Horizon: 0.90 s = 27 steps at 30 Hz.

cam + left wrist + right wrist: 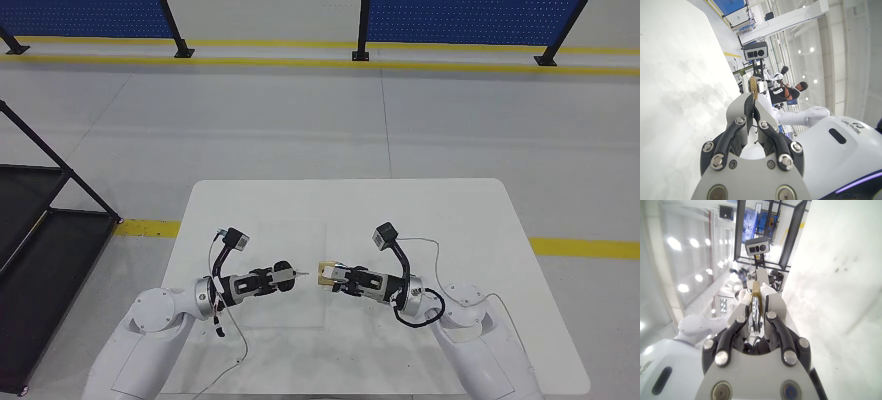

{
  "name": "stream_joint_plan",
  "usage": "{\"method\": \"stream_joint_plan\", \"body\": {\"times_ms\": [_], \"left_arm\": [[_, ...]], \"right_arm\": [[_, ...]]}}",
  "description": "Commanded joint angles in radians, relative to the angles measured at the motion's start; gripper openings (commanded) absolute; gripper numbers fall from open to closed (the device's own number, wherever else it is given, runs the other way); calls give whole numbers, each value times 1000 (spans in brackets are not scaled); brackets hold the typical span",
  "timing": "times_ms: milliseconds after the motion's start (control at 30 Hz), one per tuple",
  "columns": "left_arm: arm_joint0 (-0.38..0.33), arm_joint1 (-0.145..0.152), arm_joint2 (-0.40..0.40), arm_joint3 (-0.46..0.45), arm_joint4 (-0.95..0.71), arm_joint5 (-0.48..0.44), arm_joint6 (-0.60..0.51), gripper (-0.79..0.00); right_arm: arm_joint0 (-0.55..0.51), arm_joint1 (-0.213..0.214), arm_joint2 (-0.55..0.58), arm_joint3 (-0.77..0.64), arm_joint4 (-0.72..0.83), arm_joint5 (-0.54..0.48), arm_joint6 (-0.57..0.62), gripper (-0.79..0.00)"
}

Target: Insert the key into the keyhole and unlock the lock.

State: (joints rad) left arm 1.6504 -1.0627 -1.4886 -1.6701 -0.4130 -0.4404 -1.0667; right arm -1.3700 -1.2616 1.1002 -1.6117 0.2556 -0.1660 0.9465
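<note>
A brass padlock (326,273) hangs above the middle of the white table (450,215), with my right gripper (342,277) shut on it. In the right wrist view its silver shackle (755,311) lies between the fingers and the brass body (755,291) points away. My left gripper (283,276) faces it, shut on a small key (297,272). From above, a short gap separates the key tip from the lock. The left wrist view has the key (754,98) lined up just below the padlock's keyhole end (753,87).
A faint clear sheet (290,245) lies on the table under the left gripper. A black rack (40,250) stands on the floor to the table's left. A thin cable (428,243) loops by the right arm.
</note>
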Motion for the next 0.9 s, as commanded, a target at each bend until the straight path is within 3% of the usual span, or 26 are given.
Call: {"method": "stream_joint_plan", "body": {"times_ms": [0,867], "left_arm": [[-4,0,8,-1,3,-1,4,-785],[-32,6,56,10,0,-1,25,-785]], "right_arm": [[0,0,0,0,0,0,0,-785],[0,0,0,0,0,0,0,-785]]}}
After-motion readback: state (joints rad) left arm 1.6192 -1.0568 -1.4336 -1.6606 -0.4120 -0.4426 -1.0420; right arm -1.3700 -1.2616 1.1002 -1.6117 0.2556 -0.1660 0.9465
